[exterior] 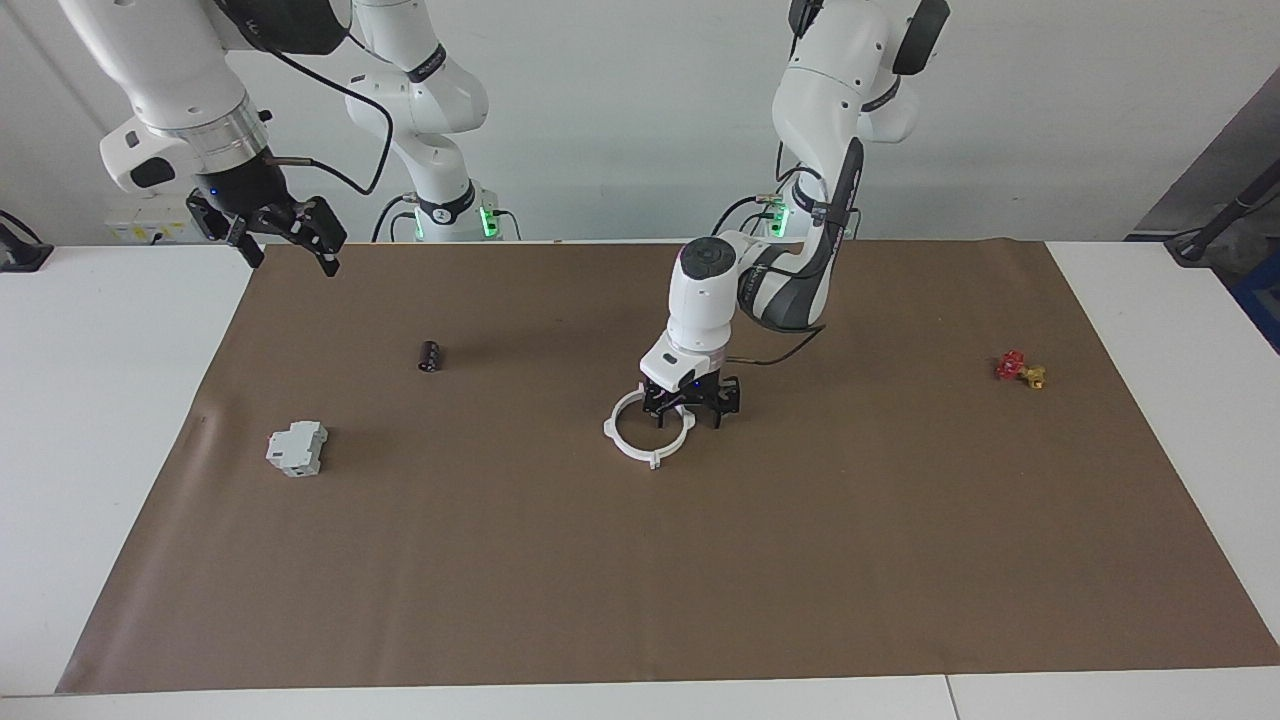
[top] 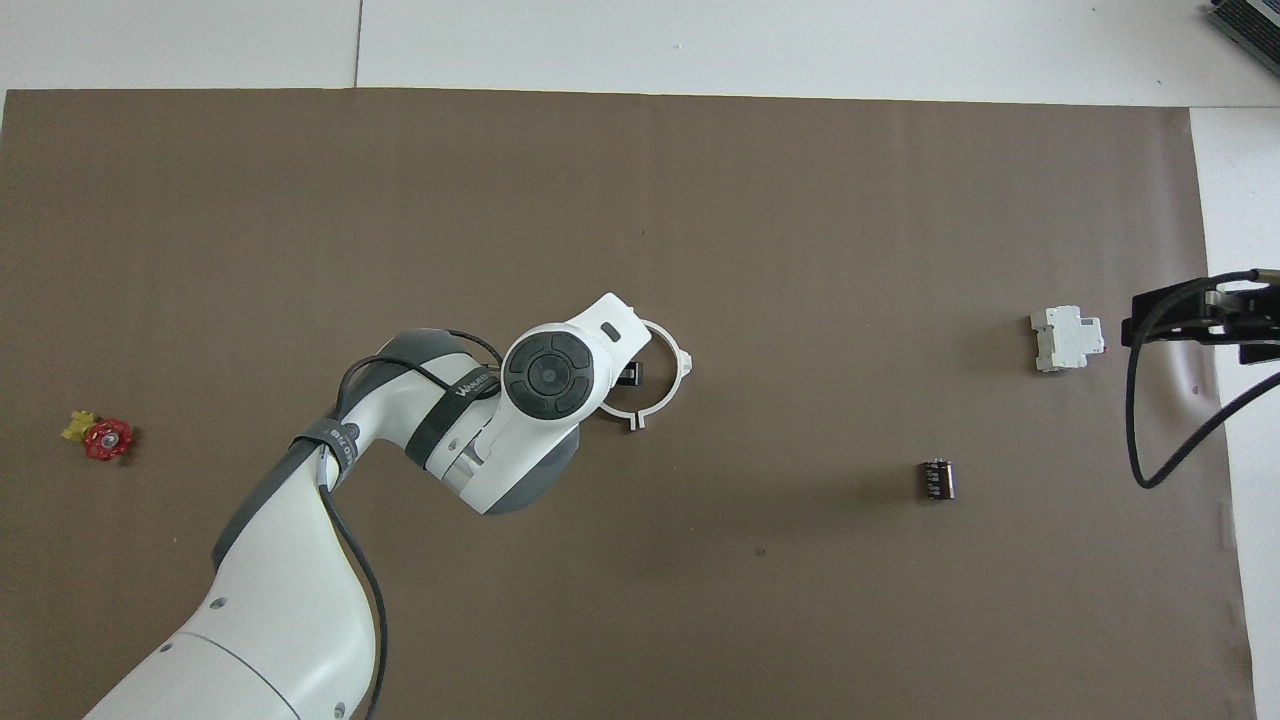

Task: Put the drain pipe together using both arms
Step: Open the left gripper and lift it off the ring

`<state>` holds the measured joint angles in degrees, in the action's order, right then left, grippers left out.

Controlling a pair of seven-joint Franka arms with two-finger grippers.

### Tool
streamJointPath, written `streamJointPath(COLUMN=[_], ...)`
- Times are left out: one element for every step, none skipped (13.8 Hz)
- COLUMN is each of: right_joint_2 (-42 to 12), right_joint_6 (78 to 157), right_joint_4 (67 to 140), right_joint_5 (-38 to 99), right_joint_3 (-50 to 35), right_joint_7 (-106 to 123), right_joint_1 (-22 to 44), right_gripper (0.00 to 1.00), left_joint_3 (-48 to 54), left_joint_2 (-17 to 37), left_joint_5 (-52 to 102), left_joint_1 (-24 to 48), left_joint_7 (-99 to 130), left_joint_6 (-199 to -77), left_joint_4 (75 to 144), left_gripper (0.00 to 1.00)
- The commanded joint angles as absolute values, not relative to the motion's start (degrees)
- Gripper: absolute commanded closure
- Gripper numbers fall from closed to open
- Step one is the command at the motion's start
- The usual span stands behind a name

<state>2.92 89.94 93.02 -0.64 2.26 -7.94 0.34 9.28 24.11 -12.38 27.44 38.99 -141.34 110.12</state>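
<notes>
The thin white plastic drain pipe ring (exterior: 648, 432) (top: 660, 385), its two half-rings lying together as one circle with small outward tabs, rests flat on the brown paper sheet (exterior: 800, 560) (top: 700, 200) that covers my white bench (exterior: 100, 400) (top: 800, 40), about midway between the two ends. My left pincer (exterior: 690, 408) is down at the ring's edge on the side toward my left arm's end; its black fingers are apart, not clamped on the rim. From overhead the round grey-capped wrist hides most of it, and a grey band on the left arm carries white lettering too small for me to read. My right pincer (exterior: 290, 238) (top: 1195, 322) hangs raised over the sheet's edge at the right arm's end, waiting, its fingers apart and holding nothing. Toward that end lie a small dark cylinder (exterior: 431, 355) (top: 937, 479) and, farther from me, a grey boxy block (exterior: 297, 447) (top: 1066, 338). Near the left arm's end sits a small red-and-gold valve (exterior: 1019, 369) (top: 100, 436).
</notes>
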Motion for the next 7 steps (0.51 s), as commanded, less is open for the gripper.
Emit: streamJointPath(right_joint_2=[3.16,3.16,3.16,3.16,3.16,3.16,3.16], right_joint_6=[89.65,89.65,89.65,89.65,89.65,89.65,89.65], right_joint_4=[93.25,93.25,93.25,93.25,93.25,93.25,93.34], right_joint_5=[0.35,0.35,0.35,0.35,0.35,0.35,0.35], right_joint_3=[2.11,2.11,2.11,2.11,2.11,2.11,2.11], right_joint_7=[-6.94,-6.94,-6.94,-6.94,-6.94,-6.94,-6.94], right_joint_1=[0.0,0.0,0.0,0.0,0.0,0.0,0.0], right_gripper=[0.0,0.0,0.0,0.0,0.0,0.0,0.0], left_joint_3=[9.05,9.05,9.05,9.05,9.14,9.14,9.14], left_joint_2=[21.28,20.05,18.82,17.68,16.45,15.48,14.34], left_joint_5=[-13.89,-13.89,-13.8,-13.8,-13.8,-13.71,-13.71], left_joint_1=[27.25,27.16,27.16,26.9,26.55,26.54,26.46], left_joint_7=[40.17,40.08,40.25,40.69,40.95,41.31,41.66], left_joint_6=[-137.04,-135.72,-134.22,-132.82,-131.41,-130.53,-129.21], left_joint_4=[109.86,109.86,109.95,109.95,109.95,109.95,109.86], left_gripper=[0.0,0.0,0.0,0.0,0.0,0.0,0.0])
